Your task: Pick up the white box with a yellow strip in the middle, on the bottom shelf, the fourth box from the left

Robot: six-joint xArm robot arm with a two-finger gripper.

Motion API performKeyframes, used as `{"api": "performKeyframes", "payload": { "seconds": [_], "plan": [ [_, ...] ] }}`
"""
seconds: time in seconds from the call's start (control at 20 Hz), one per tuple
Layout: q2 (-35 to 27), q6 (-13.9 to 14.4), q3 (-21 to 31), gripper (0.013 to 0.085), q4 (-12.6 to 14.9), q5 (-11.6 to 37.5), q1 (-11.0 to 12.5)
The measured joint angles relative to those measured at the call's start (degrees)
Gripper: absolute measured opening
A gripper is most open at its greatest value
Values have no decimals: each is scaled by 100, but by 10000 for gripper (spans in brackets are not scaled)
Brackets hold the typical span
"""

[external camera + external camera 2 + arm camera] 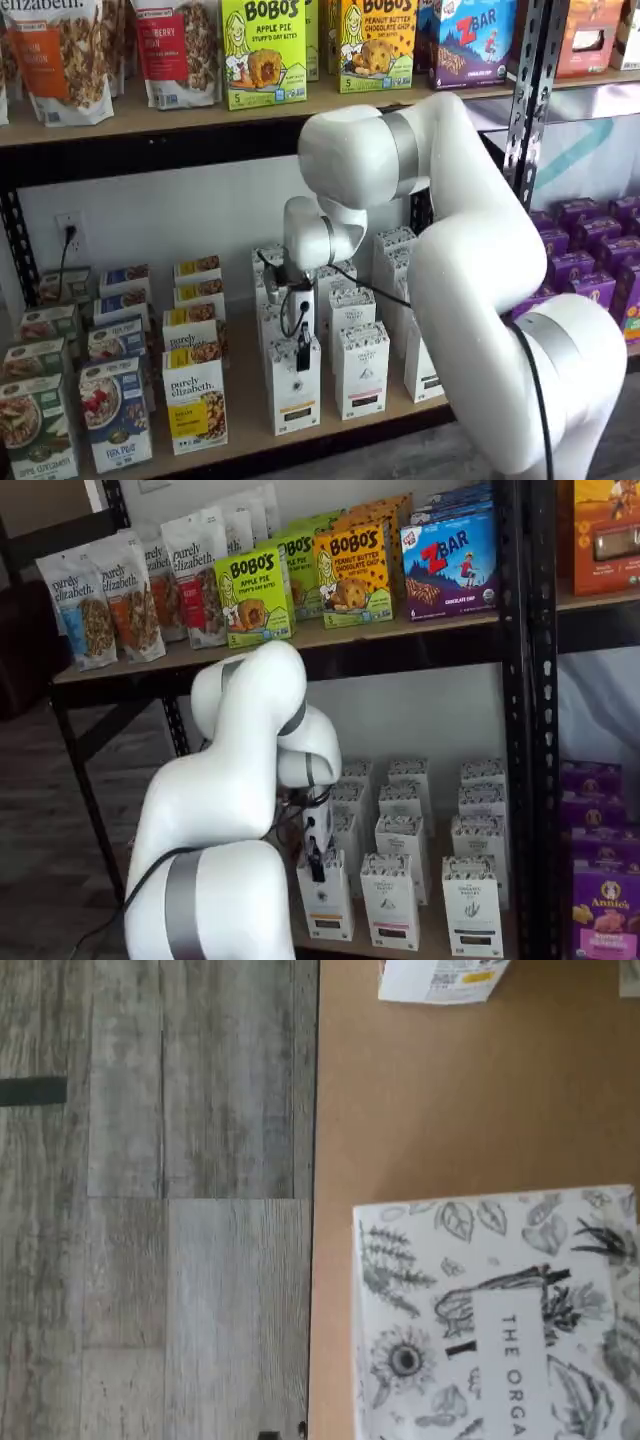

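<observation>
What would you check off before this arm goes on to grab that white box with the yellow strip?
1. Right carton: the white box shows its yellow strip. Ok.
2. Gripper lined up: it hangs right at the box's top. Ok.
3. Fingers open: seen as one dark shape. Cannot tell.
4. Box upright at the front of the bottom shelf. Ok.
5. Clearance from the neighbouring carton: a gap shows. Ok.

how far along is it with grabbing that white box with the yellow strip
Done: the arm has reached the bottom shelf and the gripper hangs right over the front white box. In hand: lining up; in both shelf views the black fingers overlap the box's top edge, though whether the jaws are open or gripping cannot be told. Left: close on the box and lift it; it stands on the shelf.
</observation>
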State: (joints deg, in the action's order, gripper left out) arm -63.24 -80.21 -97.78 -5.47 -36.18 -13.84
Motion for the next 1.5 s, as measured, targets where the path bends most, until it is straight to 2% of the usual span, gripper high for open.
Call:
{"api": "performKeyframes", "payload": {
  "seconds": [0.75, 0.85, 0.9, 1.05, 1.3, 1.5],
  "plan": [
    [-268, 155, -120, 850, 113, 194, -71],
    [-266, 143, -92, 770, 105, 207, -68],
    [-261, 124, -75, 770, 85, 219, -65],
    [-234, 72, -4, 690, 32, 290, -61],
    [-208, 125, 61, 690, 98, 339, -59],
    [-193, 83, 89, 690, 40, 330, -68]
  ]
}}
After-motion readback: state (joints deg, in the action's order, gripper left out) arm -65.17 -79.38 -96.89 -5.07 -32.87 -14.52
